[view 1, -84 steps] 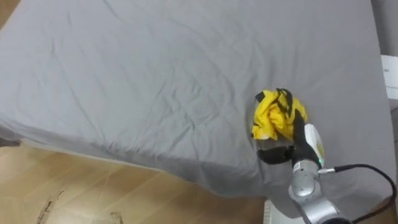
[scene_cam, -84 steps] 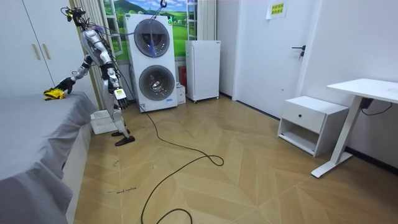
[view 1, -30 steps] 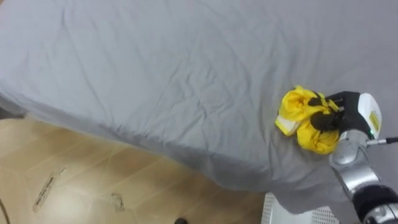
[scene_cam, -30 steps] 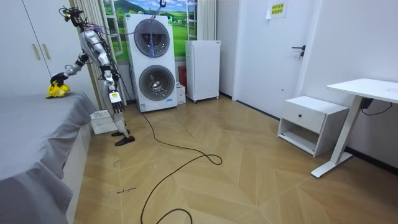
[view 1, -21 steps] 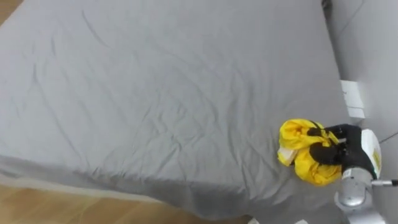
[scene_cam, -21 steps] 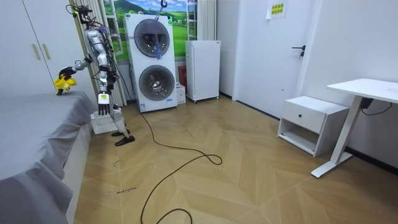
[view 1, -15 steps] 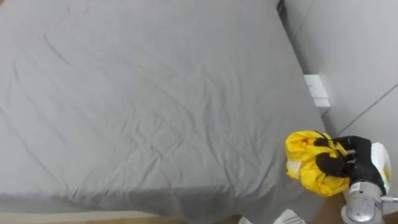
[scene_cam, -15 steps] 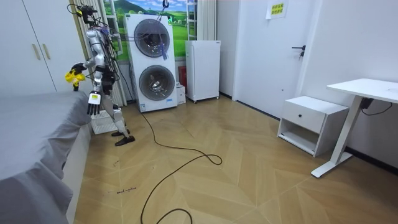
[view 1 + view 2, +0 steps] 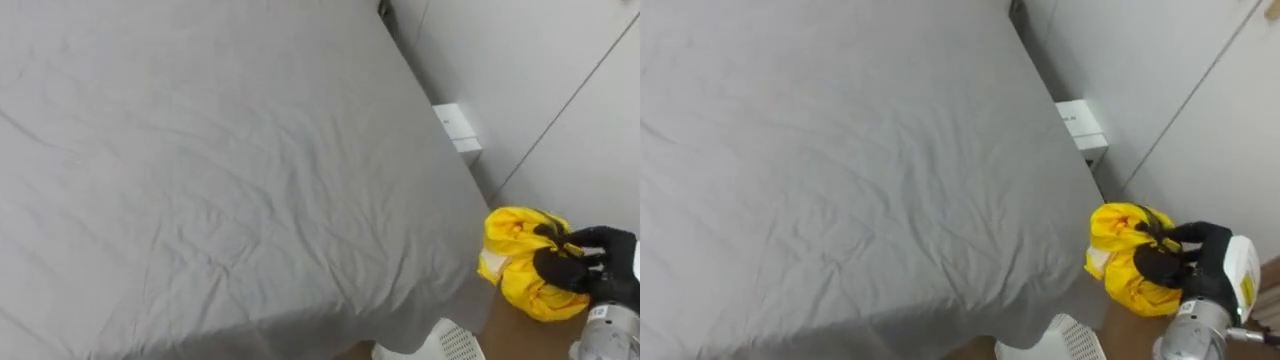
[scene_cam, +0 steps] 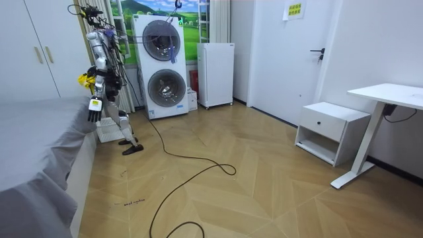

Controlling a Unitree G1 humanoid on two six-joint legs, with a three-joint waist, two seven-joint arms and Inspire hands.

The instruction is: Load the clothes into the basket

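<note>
A bunched yellow garment (image 9: 522, 272) hangs in the air just past the corner of the grey bed (image 9: 200, 170). My right hand (image 9: 586, 264) is shut on it, dark fingers curled into the cloth, as the right eye view shows too: garment (image 9: 1124, 268), right hand (image 9: 1186, 262). Below it the rim of the white basket (image 9: 441, 344) peeks in at the bottom edge. In the room view I stand at the bed's end, holding the yellow garment (image 10: 84, 79) at chest height. My left hand (image 10: 94, 111) hangs at my side with relaxed fingers, and the white basket (image 10: 106, 129) sits on the floor beside my legs.
A white wardrobe (image 9: 520, 70) with a white box in front of it rises right behind the bed's corner. Stacked washing machines (image 10: 162, 66) stand behind me, and a small white fridge (image 10: 215, 74) is beside them. Wood floor opens toward the room view's right.
My right hand has lifted the yellow garment off the bed and carried it past the bed's corner. I have turned toward the wardrobe, so the eye views have swung.
</note>
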